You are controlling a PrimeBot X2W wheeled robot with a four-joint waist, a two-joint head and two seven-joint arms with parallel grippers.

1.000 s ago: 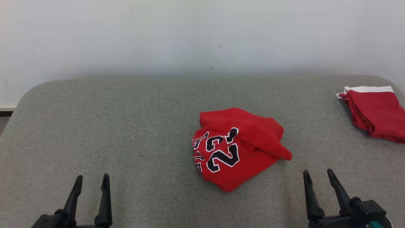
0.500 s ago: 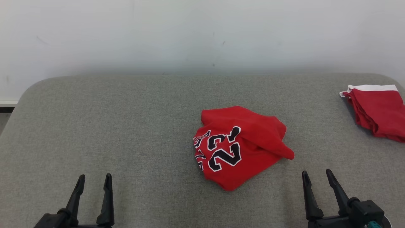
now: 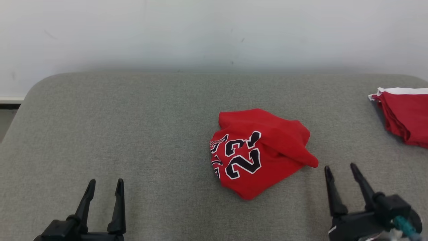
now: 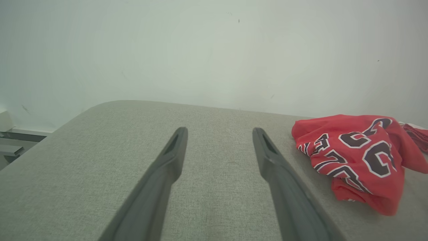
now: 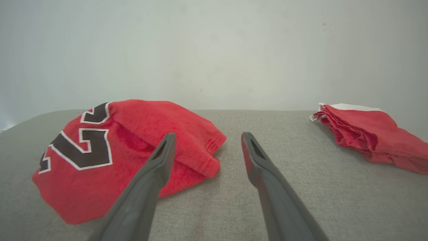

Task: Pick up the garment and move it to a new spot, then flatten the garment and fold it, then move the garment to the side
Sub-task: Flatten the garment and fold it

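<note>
The red garment (image 3: 267, 150) with black, white-edged numerals lies crumpled in a heap on the grey surface (image 3: 133, 134).

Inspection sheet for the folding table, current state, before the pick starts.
Surface: grey fabric-covered table, rounded corners.
Job's things: crumpled red jersey with black-and-white numbers, mid-table, not yet flattened.
Clutter: folded red garment with white trim, far right edge.
Grippers: left gripper and right gripper both open, empty, apart from the jersey.
Cables: short teal lead at the right wrist, apparently.
Surroundings: plain white wall behind.
</note>
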